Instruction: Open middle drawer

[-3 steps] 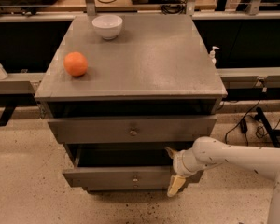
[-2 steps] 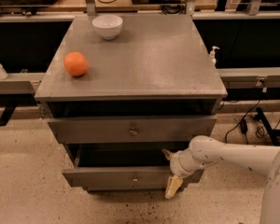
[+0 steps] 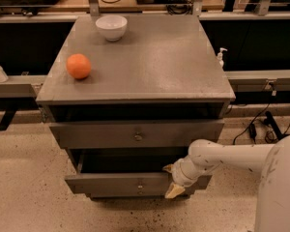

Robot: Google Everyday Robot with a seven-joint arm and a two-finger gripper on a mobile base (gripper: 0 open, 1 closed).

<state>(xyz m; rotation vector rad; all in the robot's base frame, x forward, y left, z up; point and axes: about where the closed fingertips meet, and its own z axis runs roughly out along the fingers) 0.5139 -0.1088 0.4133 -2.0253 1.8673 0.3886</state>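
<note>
The middle drawer (image 3: 111, 183) is standing pulled partway out, its front stretching left from the gripper (image 3: 173, 180), which is open astride its right part, still closing. Just above the gripper the upper drawer (image 3: 96, 134) is sitting. Farther up and to its left, an orange (image 3: 79, 65) and a white bowl (image 3: 111, 27) are resting on the cabinet top (image 3: 159, 66).

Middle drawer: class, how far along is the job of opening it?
Done: the middle drawer stands pulled only partway out, with its dark interior showing behind its front. In hand: the gripper is at the front, right of the knob. Left: perhaps a further pull, then withdrawing the arm.
</note>
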